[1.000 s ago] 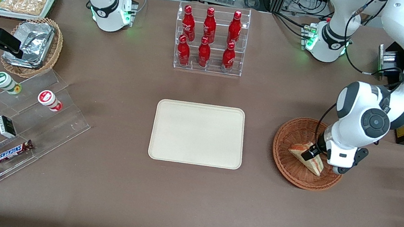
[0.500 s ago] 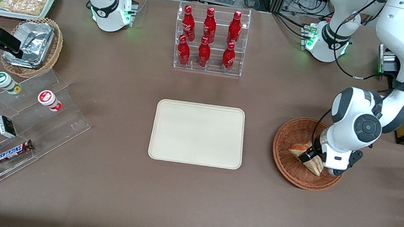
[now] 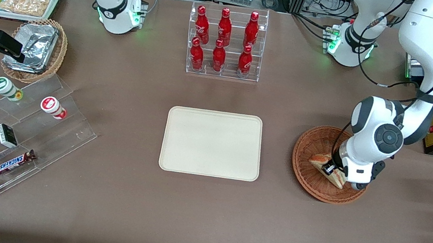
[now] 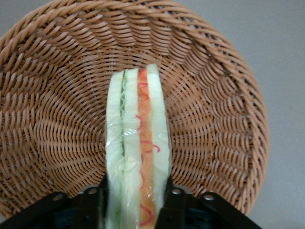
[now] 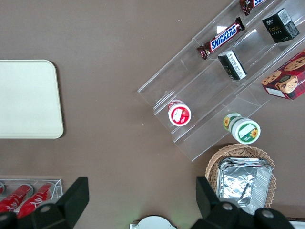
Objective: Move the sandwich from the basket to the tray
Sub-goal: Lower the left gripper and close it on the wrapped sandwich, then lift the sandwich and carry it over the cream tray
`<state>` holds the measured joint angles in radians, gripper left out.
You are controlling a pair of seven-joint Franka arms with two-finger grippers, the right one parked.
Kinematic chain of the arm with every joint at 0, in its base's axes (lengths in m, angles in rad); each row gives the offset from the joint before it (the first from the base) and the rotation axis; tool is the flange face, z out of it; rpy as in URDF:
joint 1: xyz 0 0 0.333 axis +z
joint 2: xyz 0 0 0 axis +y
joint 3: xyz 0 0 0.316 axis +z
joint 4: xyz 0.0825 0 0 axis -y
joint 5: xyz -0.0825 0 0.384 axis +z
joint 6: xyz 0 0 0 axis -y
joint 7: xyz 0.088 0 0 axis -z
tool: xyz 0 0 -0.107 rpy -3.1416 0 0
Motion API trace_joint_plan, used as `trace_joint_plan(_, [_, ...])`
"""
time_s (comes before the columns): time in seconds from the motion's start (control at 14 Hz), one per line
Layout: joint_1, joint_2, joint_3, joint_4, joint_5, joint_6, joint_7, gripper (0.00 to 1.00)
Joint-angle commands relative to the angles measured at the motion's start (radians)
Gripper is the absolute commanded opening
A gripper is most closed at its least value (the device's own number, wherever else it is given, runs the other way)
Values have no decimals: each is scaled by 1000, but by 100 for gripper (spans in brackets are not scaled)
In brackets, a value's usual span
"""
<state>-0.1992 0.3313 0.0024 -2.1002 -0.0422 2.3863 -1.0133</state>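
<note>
Left wrist view shows the working arm's pincer [image 4: 137, 202] down inside the basket [image 4: 57, 119], its two dark fingers [image 4: 95, 202] pressed against the bread faces of the sandwich [image 4: 138, 152], so the jaws are clamped on the wedge. The sandwich stands on edge, filling layers facing the camera, and a glossy film appears to wrap it. Its lower edge still rests on the weave.

From the front, the pincer [image 3: 331, 167] sits over the sandwich [image 3: 320, 160] in the basket [image 3: 308, 155], which lies on the counter [image 3: 199, 216] toward the working arm's end. The tray [image 3: 212, 143] lies bare beside the basket toward the parked arm's end, apart from it, with a rack of red bottles [image 3: 222, 42] farther from the camera.

The step in hand looks like securing and raising the wedge. Doing it well likely means a firm but gentle squeeze, since soft bread will crush and the film may slip. A straight lift should clear the basket rim before any sideways travel, lest the basket drag along. The wedge should then be lowered close to the tray's middle before release.
</note>
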Motion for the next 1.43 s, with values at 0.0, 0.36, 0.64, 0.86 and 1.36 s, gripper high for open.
trace_joint_plan(0.0, [-40,-60,-1,81,8,-169,-22,0])
trace_joint_plan(0.36, [-199,-3,-1,486,30,-504,-36,0])
trace_joint_plan(0.64, [-368,75,-1,618,33,-503,-12,0])
trace_joint_plan(0.86, [-491,179,-1,703,88,-498,36,0])
trace_joint_plan(1.36, [-655,365,-1,718,91,-342,88,0])
